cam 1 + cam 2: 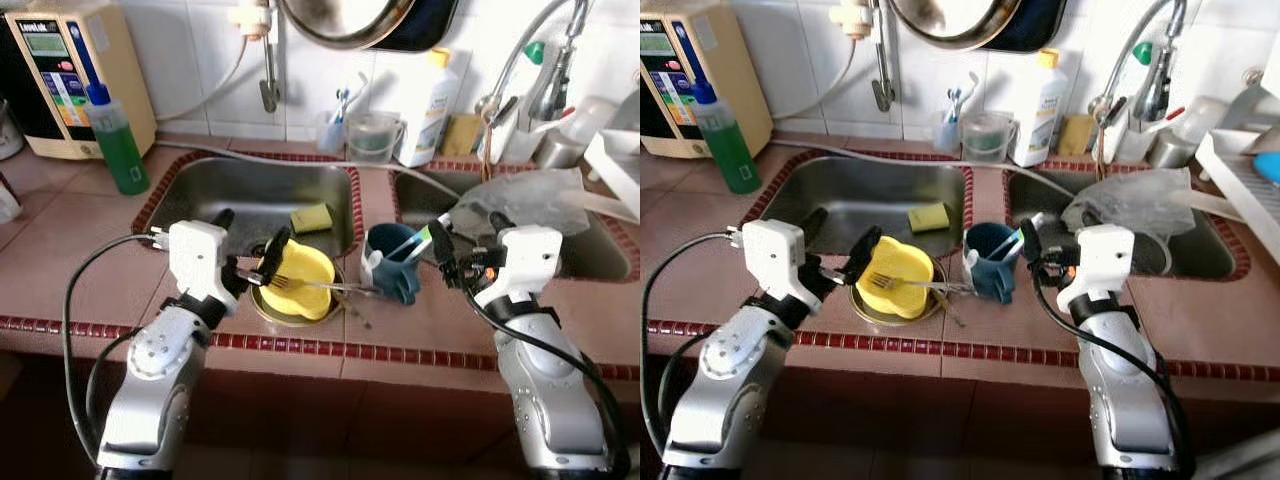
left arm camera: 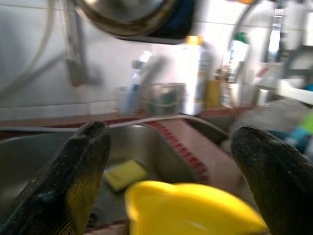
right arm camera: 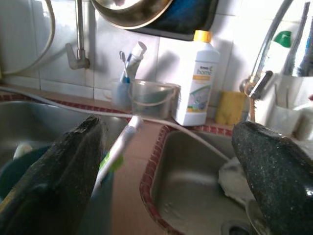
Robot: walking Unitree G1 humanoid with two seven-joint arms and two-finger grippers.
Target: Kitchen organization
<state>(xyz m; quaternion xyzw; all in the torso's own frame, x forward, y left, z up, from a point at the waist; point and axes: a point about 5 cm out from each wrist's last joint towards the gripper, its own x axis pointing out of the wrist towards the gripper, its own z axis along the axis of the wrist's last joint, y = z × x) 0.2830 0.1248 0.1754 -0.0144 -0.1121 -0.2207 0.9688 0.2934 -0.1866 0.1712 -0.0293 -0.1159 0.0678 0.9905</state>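
Observation:
A yellow bowl [image 1: 300, 278] sits on a round metal plate [image 1: 290, 314] on the tiled counter edge in front of the left sink [image 1: 250, 190]. A fork [image 1: 325, 286] lies across the bowl. My left gripper [image 1: 256, 226] is open, its fingers above and to the left of the bowl; the bowl [image 2: 195, 208] lies low between them in the left wrist view. A blue mug [image 1: 392, 264] holding a green-and-white toothbrush [image 3: 120, 147] stands just to the right. My right gripper [image 1: 465, 224] is open and holds nothing, beside the mug's right side.
A yellow sponge [image 1: 312, 217] lies in the left sink. A green bottle [image 1: 117, 142] and a water machine [image 1: 62, 72] stand at back left. A white bottle [image 1: 432, 105], a clear jug [image 1: 372, 136] and a tap line the wall. A plastic bag [image 1: 525, 195] covers the right sink.

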